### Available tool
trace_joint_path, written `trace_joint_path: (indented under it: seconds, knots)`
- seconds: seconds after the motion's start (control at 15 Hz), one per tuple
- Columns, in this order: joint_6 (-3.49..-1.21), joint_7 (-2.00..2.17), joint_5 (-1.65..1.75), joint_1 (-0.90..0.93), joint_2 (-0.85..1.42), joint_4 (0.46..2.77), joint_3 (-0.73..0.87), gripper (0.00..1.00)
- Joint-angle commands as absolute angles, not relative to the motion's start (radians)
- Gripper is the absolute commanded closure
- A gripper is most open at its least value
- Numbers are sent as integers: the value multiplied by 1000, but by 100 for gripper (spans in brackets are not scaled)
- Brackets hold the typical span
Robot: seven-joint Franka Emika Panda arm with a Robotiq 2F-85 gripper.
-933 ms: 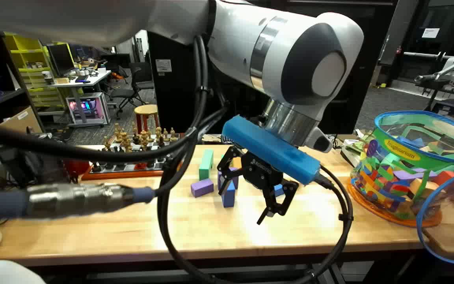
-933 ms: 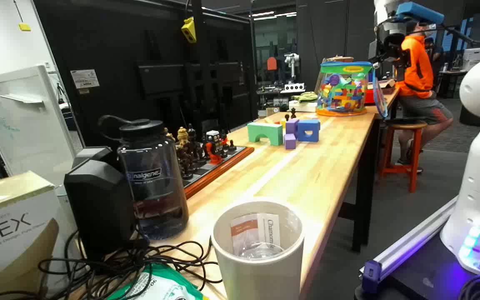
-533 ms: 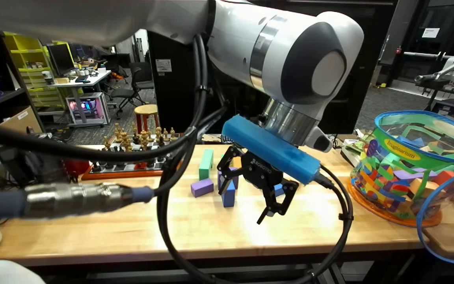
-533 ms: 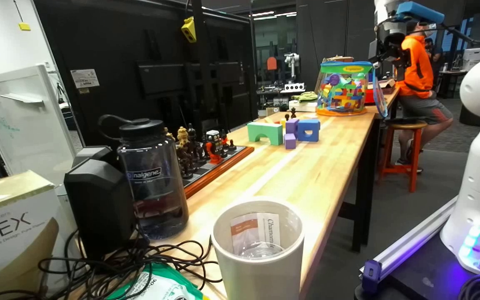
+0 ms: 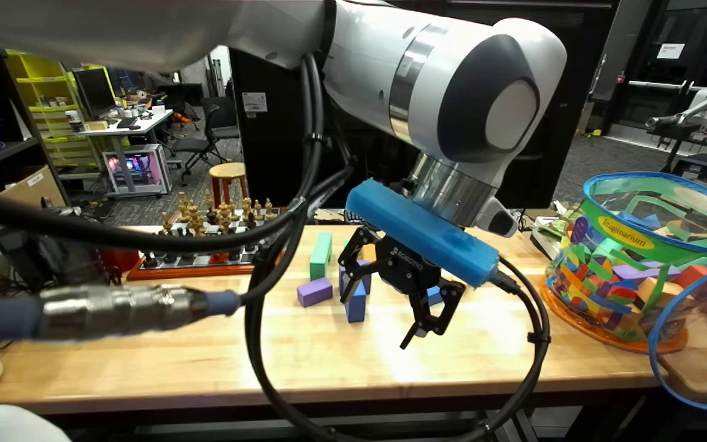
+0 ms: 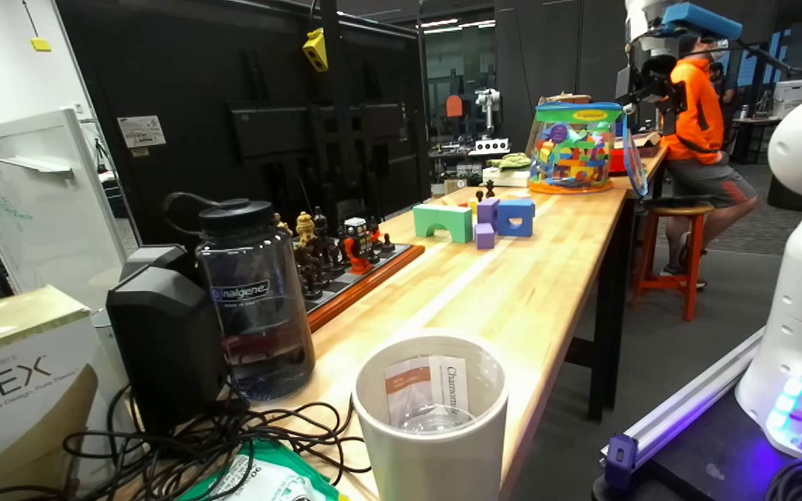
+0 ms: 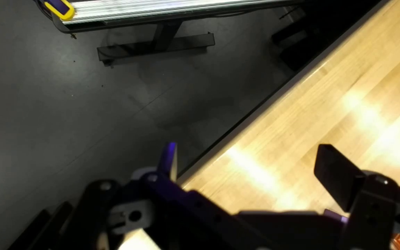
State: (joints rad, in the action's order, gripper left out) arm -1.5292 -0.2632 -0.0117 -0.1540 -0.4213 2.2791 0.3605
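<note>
My gripper (image 5: 376,319) hangs over the wooden table with its fingers wide apart and nothing between them. It also shows at the bottom of the wrist view (image 7: 248,156) and in an exterior view (image 6: 651,104). In an exterior view a blue block (image 5: 356,307) stands just behind the near finger, with a purple block (image 5: 364,273) partly hidden behind it. A small purple block (image 5: 315,293) and a green arch block (image 5: 321,255) lie left of them. Another blue block (image 5: 434,296) is mostly hidden by the gripper. The blocks also show grouped in an exterior view (image 6: 443,221).
A clear tub of coloured blocks (image 5: 625,233) stands at the right, lid hanging open. A chessboard with pieces (image 5: 200,269) is at the left. A bottle (image 6: 255,299), a cup (image 6: 436,459) and cables sit at one end. The table's front edge (image 7: 252,118) crosses the wrist view.
</note>
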Motion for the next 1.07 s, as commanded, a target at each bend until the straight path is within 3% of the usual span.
trace_joint_path:
  seconds: [0.0, 0.33, 1.0]
  knots:
    - [-1528, -282, -12, -178, -413, 2277, 339, 0]
    - [-1585, -317, 16, -171, -425, 2303, 319, 0]
    - [-2039, -502, 178, -101, -432, 2451, 229, 0]
